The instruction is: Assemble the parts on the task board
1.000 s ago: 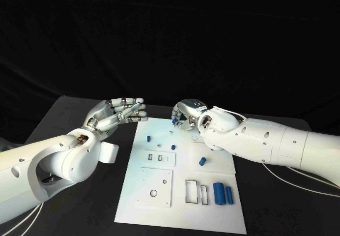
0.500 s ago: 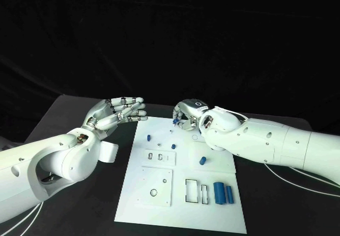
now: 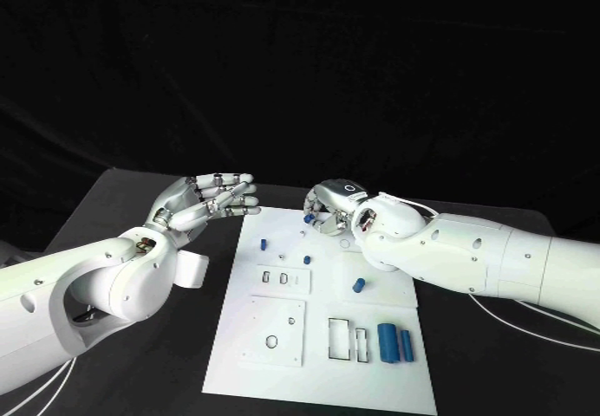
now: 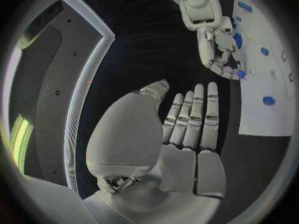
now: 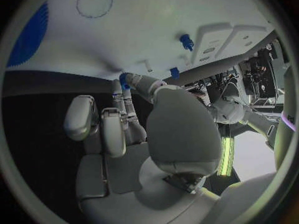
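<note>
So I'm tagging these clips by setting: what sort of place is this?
Likely a robot lab or test bench: a black table against black backdrop, a white task board with cut-out slots and small blue parts, nothing domestic in view.

Black table under everything, dark grey top. Black curtain fills far side, folds faintly visible. Room dim, light falling mainly on table's middle.
</note>
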`<state>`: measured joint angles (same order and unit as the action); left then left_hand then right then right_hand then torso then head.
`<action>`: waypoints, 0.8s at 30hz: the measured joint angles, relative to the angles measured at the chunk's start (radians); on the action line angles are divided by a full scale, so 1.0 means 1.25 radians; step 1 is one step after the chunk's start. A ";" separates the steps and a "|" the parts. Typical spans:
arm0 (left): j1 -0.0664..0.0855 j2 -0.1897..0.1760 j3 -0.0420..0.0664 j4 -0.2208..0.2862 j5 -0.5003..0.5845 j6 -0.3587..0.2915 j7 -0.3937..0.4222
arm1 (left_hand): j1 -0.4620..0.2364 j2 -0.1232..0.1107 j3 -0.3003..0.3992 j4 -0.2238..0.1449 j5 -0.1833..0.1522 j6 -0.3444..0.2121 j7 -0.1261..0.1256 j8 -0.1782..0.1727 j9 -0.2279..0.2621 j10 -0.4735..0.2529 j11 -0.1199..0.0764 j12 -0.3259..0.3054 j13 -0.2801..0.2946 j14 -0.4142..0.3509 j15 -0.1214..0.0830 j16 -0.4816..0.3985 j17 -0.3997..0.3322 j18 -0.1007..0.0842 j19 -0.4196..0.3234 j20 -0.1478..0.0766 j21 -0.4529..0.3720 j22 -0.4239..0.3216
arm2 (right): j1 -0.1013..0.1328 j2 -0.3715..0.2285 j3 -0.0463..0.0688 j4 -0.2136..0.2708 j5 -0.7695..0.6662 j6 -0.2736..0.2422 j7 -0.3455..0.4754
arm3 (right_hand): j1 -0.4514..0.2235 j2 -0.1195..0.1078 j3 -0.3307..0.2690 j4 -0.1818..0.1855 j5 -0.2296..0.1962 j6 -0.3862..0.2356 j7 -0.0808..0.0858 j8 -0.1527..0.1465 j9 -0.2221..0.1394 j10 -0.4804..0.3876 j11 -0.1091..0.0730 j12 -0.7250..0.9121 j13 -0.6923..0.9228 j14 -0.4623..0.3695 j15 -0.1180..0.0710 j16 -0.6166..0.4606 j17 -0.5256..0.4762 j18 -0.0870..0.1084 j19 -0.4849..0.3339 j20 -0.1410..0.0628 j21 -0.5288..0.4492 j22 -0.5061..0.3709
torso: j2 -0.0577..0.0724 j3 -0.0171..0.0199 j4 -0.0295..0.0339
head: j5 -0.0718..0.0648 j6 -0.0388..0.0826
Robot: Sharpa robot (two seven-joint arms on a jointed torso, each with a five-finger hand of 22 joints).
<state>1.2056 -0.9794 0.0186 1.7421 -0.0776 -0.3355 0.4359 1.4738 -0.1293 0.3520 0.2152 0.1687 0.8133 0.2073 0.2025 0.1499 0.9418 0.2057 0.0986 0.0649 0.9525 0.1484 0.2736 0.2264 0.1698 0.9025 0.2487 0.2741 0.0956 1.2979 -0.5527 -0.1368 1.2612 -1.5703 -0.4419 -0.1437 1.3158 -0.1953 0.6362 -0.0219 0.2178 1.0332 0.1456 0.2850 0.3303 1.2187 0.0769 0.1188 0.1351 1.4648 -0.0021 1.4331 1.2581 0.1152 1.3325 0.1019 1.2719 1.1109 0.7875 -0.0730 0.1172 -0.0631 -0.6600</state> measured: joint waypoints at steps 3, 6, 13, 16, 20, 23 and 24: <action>0.000 0.000 0.000 0.000 0.000 0.000 0.000 | 0.000 0.000 0.000 0.000 0.000 0.000 0.000 0.000 0.000 0.000 0.000 0.000 0.000 0.000 0.000 0.000 0.000 0.000 0.000 0.000 0.000 0.000 | 0.000 0.000 0.000 0.001 -0.001 -0.001 0.000 | 0.000 0.000 0.000 0.000 -0.001 0.000 0.000 0.000 0.001 0.000 0.000 0.000 0.001 0.000 0.000 0.000 0.000 0.000 0.000 0.000 0.000 0.000 | 0.000 0.0000 0.0002 | 0.000 0.001; 0.000 0.000 0.000 0.000 0.000 0.000 -0.001 | 0.000 0.000 0.000 0.000 0.000 0.000 0.000 0.000 0.000 0.000 0.000 0.000 0.000 0.000 0.000 0.000 0.000 0.000 0.000 0.000 0.000 0.000 | 0.000 0.000 0.000 0.001 -0.002 -0.001 0.000 | -0.004 -0.004 0.000 0.000 -0.001 0.000 0.000 0.000 0.002 0.000 0.000 -0.003 0.005 0.000 0.000 0.000 0.000 0.000 0.000 0.000 0.000 0.000 | 0.001 -0.0007 0.0008 | 0.000 0.001; 0.000 0.000 0.000 0.000 0.000 0.000 -0.001 | 0.000 0.000 0.000 0.000 0.000 -0.006 0.000 -0.003 0.000 0.000 0.000 0.000 0.000 0.000 0.000 0.000 0.001 0.000 0.000 0.000 0.000 0.000 | -0.001 0.004 -0.001 -0.003 -0.002 0.006 -0.003 | -0.026 -0.026 0.009 0.000 -0.016 -0.046 0.018 -0.024 0.005 -0.050 0.020 -0.039 -0.012 0.001 0.013 0.000 -0.016 0.000 -0.024 0.014 -0.018 -0.027 | 0.001 -0.0015 0.0013 | -0.001 0.001; 0.000 0.000 0.000 0.000 0.000 0.000 -0.002 | 0.000 0.000 0.000 0.000 0.000 -0.006 0.000 -0.003 0.000 0.000 0.000 0.000 0.000 0.000 0.000 0.000 0.001 0.000 0.000 0.000 0.000 0.000 | -0.002 0.005 -0.002 -0.004 -0.003 0.013 -0.004 | -0.038 -0.038 0.006 0.003 -0.016 -0.077 0.027 -0.047 -0.001 -0.092 0.030 -0.043 -0.026 0.001 0.022 -0.014 -0.045 0.000 -0.050 0.022 -0.048 -0.065 | 0.002 -0.0018 0.0013 | -0.002 0.001; 0.000 -0.001 0.000 0.000 0.000 0.000 -0.002 | 0.000 0.000 0.000 0.000 0.000 -0.006 0.000 -0.003 0.000 -0.001 -0.001 0.000 0.000 0.000 0.000 0.000 0.001 0.000 0.000 0.000 0.000 0.000 | -0.003 0.001 -0.002 -0.002 -0.006 0.017 -0.006 | -0.036 -0.043 -0.028 0.004 -0.021 -0.107 0.027 -0.072 -0.006 -0.133 0.035 -0.043 -0.038 0.000 0.023 -0.023 -0.070 0.000 -0.070 0.030 -0.081 -0.102 | 0.002 -0.0020 0.0013 | -0.002 0.001; 0.000 -0.001 0.000 -0.001 0.000 0.001 -0.003 | 0.000 0.000 0.000 0.000 0.000 -0.006 0.000 -0.003 0.000 -0.003 -0.003 0.000 0.000 0.000 0.000 0.000 0.001 0.000 0.000 0.000 0.000 0.000 | -0.003 -0.008 -0.002 0.008 -0.009 0.017 -0.009 | -0.032 -0.047 -0.048 0.003 -0.021 -0.107 0.026 -0.074 -0.006 -0.143 0.037 -0.041 -0.042 0.000 0.023 -0.026 -0.074 0.000 -0.071 0.030 -0.084 -0.108 | 0.002 -0.0020 0.0014 | -0.002 0.001; 0.000 -0.002 0.000 -0.001 0.000 0.001 -0.003 | 0.000 0.000 0.000 0.000 0.000 -0.006 0.000 -0.003 0.000 -0.003 -0.003 0.000 0.000 0.000 0.000 0.000 0.001 0.000 0.000 0.000 0.000 0.000 | -0.003 -0.016 -0.002 0.016 -0.010 0.017 -0.011 | -0.032 -0.047 -0.049 0.003 -0.021 -0.107 0.026 -0.074 -0.006 -0.143 0.037 -0.040 -0.043 0.000 0.023 -0.026 -0.074 0.000 -0.071 0.030 -0.084 -0.107 | 0.002 -0.0019 0.0014 | -0.002 0.002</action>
<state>1.2058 -0.9815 0.0186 1.7412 -0.0775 -0.3346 0.4325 1.4738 -0.1292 0.3519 0.2152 0.1688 0.8059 0.2071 0.1989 0.1501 0.9381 0.2019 0.0987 0.0649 0.9525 0.1484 0.2737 0.2271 0.1698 0.9025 0.2487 0.2741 0.0957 1.2946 -0.5729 -0.1393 1.2809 -1.5832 -0.4206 -0.1571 1.2754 -0.2542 0.5751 -0.0177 0.1917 0.8991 0.1786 0.1930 0.3234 1.0394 0.1233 0.0686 0.0818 1.4647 0.0269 1.4002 1.1658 0.1154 1.2443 0.1394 1.1664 0.9770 0.7900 -0.0754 0.1189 -0.0655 -0.6581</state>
